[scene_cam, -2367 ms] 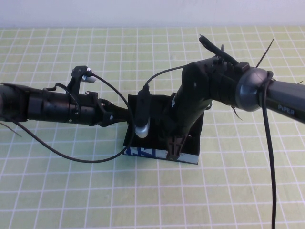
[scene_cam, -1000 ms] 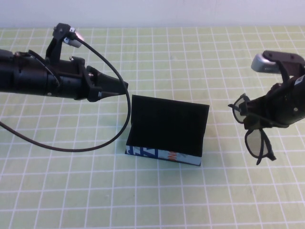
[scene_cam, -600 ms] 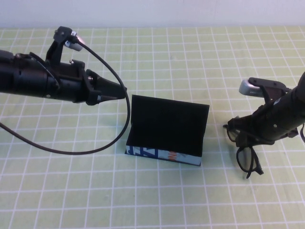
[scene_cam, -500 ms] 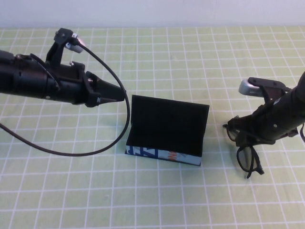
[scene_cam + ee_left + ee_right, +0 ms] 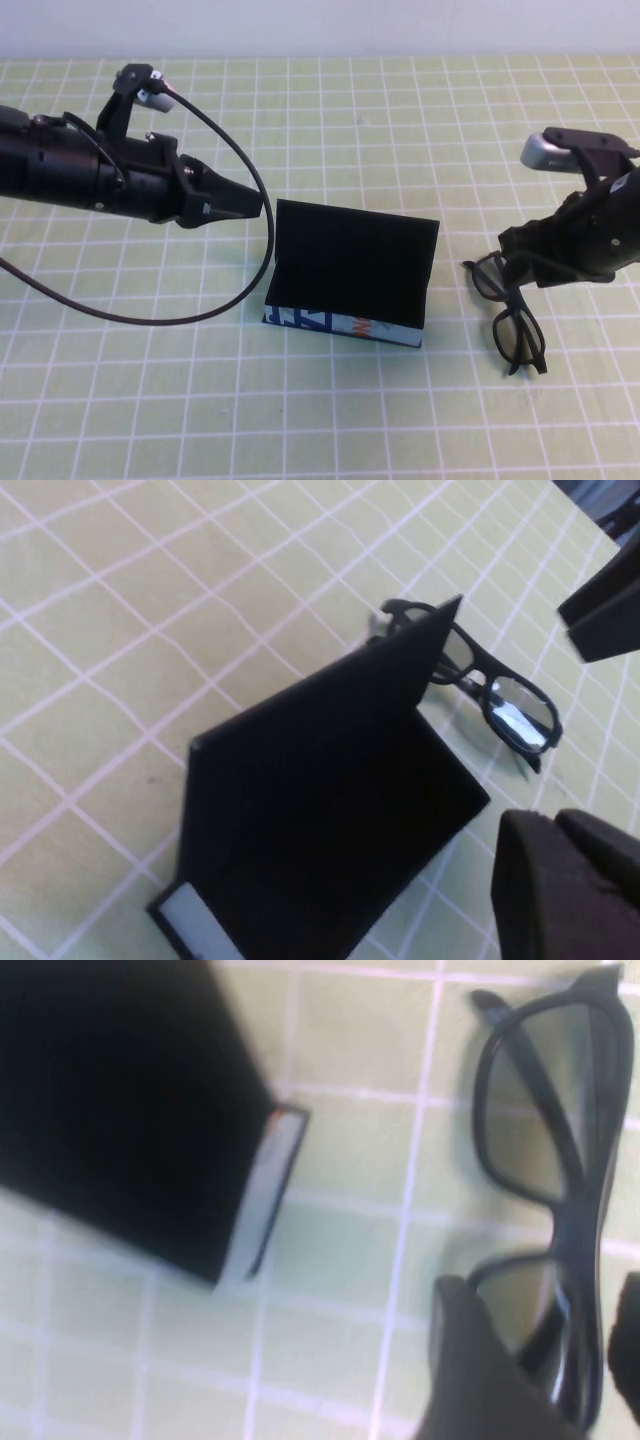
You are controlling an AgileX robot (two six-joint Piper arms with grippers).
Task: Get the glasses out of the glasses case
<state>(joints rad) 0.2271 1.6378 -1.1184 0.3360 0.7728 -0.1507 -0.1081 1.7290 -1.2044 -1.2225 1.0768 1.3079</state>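
The right gripper point(image 5: 530, 262) hangs just above the glasses point(image 5: 508, 314), its fingers point(image 5: 480, 1370) spread apart and straddling the frame without clamping it, so the glasses appear to lie free on the checked mat point(image 5: 340, 420), just beside the right end of the glasses case point(image 5: 350, 275) and apart from it. The left gripper point(image 5: 245, 203) hovers near the case's upper left corner, its jaws drawn together on nothing. By my reading the take-out is done and so is the release; the step in hand calls only for the right arm to lift straight clear without catching the frame. In the high view the glasses' long axis, lens to lens, runs from near the gripper down toward the camera, slightly slanted. The case stands open like a tent, its printed edge facing the camera.
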